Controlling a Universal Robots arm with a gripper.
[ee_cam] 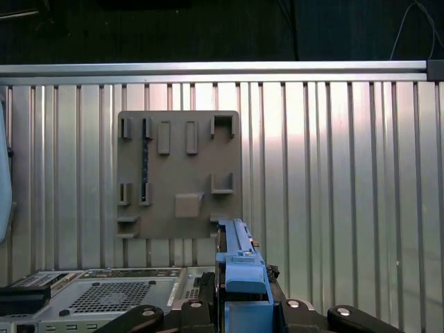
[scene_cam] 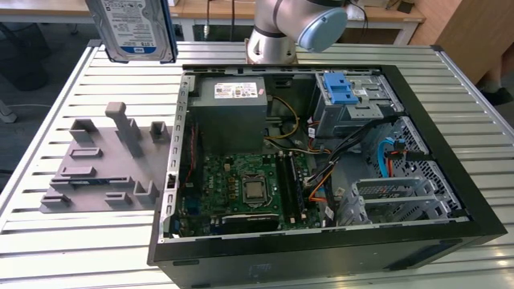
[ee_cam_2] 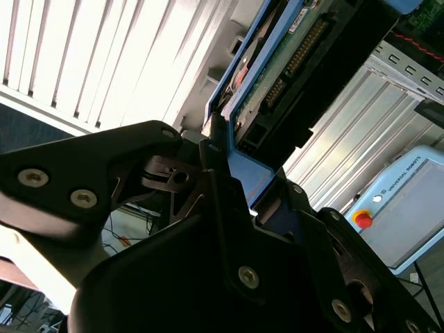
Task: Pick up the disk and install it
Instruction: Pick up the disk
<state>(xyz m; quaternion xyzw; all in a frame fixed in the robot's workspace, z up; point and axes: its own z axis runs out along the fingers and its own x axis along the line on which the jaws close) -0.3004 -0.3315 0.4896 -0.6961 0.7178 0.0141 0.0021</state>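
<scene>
Claw point(ee_cam: 243, 309) clenched on the disk point(scene_cam: 132, 27), held high over the bench point(scene_cam: 64, 253), left of the open case point(scene_cam: 321, 259) in the exterior view; I'd keep it steady and clear of the case wall.

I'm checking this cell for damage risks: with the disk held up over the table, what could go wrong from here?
1. The hand clamps the disk near one end, on its blue rail. Most of the disk juts out free, so it might tilt or slip.
2. Loose cables lie beside the drive bay in the open case. The disk could snag on them going in.
</scene>
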